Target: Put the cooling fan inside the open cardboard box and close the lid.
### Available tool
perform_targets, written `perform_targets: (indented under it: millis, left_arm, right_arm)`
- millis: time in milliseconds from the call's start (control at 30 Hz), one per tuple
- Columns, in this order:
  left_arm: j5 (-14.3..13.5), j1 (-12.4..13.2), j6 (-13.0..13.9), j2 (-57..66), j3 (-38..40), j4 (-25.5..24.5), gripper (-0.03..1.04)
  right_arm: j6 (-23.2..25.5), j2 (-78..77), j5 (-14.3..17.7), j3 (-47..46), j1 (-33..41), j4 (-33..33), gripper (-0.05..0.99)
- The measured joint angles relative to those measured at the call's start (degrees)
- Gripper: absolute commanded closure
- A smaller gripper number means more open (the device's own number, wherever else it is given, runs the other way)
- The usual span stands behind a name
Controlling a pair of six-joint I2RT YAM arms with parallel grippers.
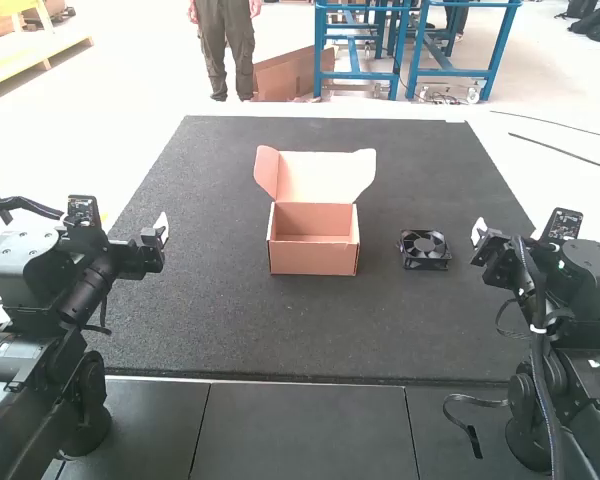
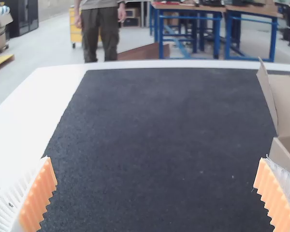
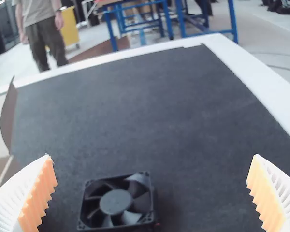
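Note:
A small black cooling fan (image 1: 424,247) lies flat on the dark mat, just right of the open cardboard box (image 1: 313,238), whose lid (image 1: 315,174) stands tilted back. The fan (image 3: 117,202) rests ahead of my right gripper (image 3: 147,203), below and beyond its widely spread white ribbed fingers (image 3: 30,198) with orange pads. My right gripper (image 1: 484,244) hovers open a short way right of the fan. My left gripper (image 1: 156,240) hangs open at the mat's left edge, well left of the box, with nothing between its fingers (image 2: 34,198); the box's side and flap (image 2: 280,104) show beyond it.
The dark mat (image 1: 220,320) covers most of the white table (image 1: 130,120). Bare mat lies between the left gripper and the box, and in front of the box.

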Motion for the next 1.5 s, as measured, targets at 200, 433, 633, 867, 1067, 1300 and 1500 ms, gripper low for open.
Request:
perform_targets:
  millis: [200,433,633,867,1067,1300,1500]
  left_arm:
    - [0.0,0.0,0.0,0.0,0.0,1.8,0.04]
    - [0.0,0.0,-0.2,0.0,0.0,12.1,0.04]
    - [-0.1,0.0,-0.4,0.0,1.9,12.1,0.04]
    - [-0.7,0.0,-0.5,0.8,10.8,9.7,0.04]
    - [-1.7,0.0,-0.5,8.6,17.4,8.3,0.04]
    - [-2.9,0.0,-0.5,23.8,29.5,5.1,0.04]
    - [-3.1,0.0,-0.4,37.7,39.3,-4.5,0.04]
  right_arm:
    - [0.1,0.0,0.0,0.0,0.0,1.1,0.02]
    - [0.5,0.0,0.0,0.0,0.0,11.6,0.02]
    - [0.5,0.0,0.0,3.9,0.0,11.9,0.02]
    - [0.5,5.0,0.2,13.7,0.0,11.0,0.02]
    - [2.4,19.0,1.0,27.8,0.0,2.4,0.02]
    - [7.4,32.1,2.6,44.2,0.0,-10.4,0.03]
    - [11.3,40.8,0.9,52.5,0.0,-19.5,0.03]
